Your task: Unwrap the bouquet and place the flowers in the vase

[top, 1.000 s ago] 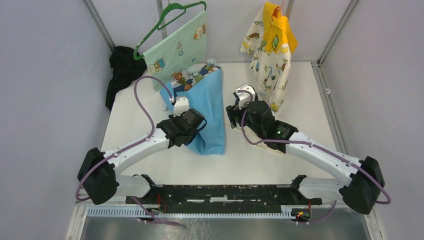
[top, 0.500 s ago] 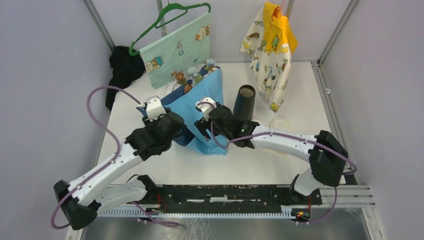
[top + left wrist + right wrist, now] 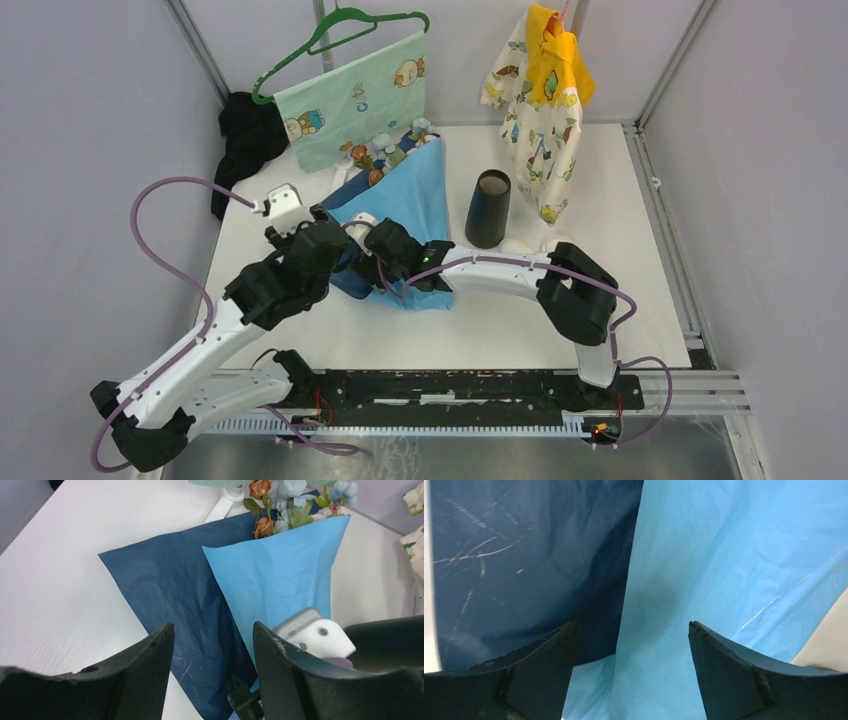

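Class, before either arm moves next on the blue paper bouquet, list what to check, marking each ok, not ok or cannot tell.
1. Left gripper open and empty: ok.
2. Right gripper open above the paper: ok.
3. Dark tapered cylindrical vase upright, mouth unobstructed: ok.
4. Blue paper bouquet wrap fully spread: not ok, light flap lies folded over.
5. Pale blue and rust-orange artificial flowers free of paper: not ok.
6. Ribbon removed: cannot tell.

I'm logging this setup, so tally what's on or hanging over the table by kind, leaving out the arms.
Bouquet: 1
Vase: 1
Cloth items: 3 (mint-green sheet, yellow-white garment, black heap)
Total: 5
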Robot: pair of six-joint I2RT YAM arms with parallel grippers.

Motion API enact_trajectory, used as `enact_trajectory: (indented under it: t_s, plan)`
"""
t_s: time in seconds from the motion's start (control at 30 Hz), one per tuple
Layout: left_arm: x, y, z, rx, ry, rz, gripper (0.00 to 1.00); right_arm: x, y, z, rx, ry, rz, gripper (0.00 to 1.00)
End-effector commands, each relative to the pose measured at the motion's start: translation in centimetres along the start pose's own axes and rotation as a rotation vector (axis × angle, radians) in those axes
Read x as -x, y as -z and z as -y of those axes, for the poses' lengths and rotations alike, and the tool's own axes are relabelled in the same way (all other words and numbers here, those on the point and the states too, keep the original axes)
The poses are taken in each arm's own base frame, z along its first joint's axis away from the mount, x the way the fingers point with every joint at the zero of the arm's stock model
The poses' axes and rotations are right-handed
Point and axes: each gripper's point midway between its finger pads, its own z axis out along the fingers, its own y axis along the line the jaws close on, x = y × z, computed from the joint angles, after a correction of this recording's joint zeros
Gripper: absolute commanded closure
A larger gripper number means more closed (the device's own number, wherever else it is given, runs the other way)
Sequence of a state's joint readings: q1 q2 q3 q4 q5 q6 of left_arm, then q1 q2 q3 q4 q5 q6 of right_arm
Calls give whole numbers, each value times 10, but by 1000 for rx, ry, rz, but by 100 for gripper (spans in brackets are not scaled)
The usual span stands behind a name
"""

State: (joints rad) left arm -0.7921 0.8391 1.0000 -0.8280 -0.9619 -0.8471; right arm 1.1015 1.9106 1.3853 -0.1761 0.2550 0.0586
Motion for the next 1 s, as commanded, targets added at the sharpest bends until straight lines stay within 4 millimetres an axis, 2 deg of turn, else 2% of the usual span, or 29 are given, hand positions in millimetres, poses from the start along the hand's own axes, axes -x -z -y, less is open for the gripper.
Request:
enact_trajectory:
  t_s: [0.0,0.17,0.23,0.3,0.4,0.5,0.67,0.8,0.97]
  plan:
    - [7,-2,9,-26,19,27,34,17,-13,15,-91,29,-1,17]
    - [7,-2,10,-40,26,36,34,13,-20,39,-193,30,-29,37]
    - [4,-3,11,-46,26,32,34,15,-15,48,-209,6,-15,56]
    - [-1,-5,14,-53,24,23,34,16,-7,59,-231,-13,-2,81]
    - [-9,-9,20,-66,19,8,34,13,8,78,-281,-41,11,97]
    - [-15,-14,28,-79,8,0,34,15,31,93,-319,-81,39,100]
    - [-40,-27,55,-130,-29,-58,34,6,77,120,-418,-145,90,100]
    - [-66,-38,75,-167,-64,-120,34,-19,113,143,-525,-179,93,100]
    - [-95,-48,95,-215,-100,-183,35,-59,140,164,-646,-203,51,100]
